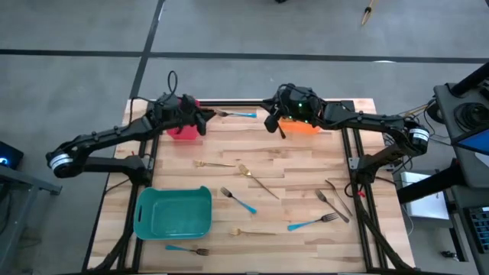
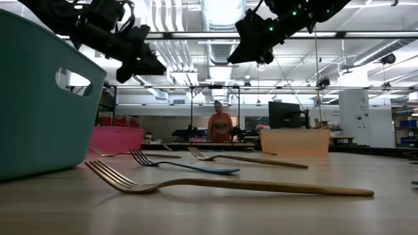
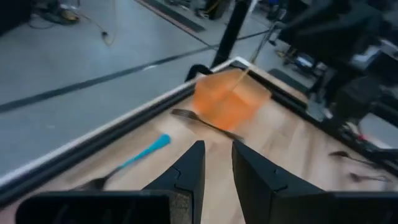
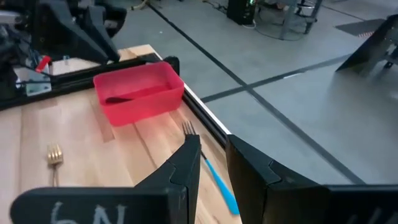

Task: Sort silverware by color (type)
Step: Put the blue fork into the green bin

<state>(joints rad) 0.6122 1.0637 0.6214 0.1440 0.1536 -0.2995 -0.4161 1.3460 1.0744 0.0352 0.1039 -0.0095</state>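
Both grippers, left gripper (image 3: 217, 180) and right gripper (image 4: 212, 171), hang slightly parted, empty.

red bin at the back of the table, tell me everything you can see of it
The red bin is a small rectangular tub of glossy, slightly see-through plastic with low walls and a rolled rim. It sits upright on the wooden table at the far edge, on the left arm's side, partly hidden from above by the left gripper hovering over it. A dark fork lies inside on its floor. A blue-handled fork lies on the wood nearby, apart from it.
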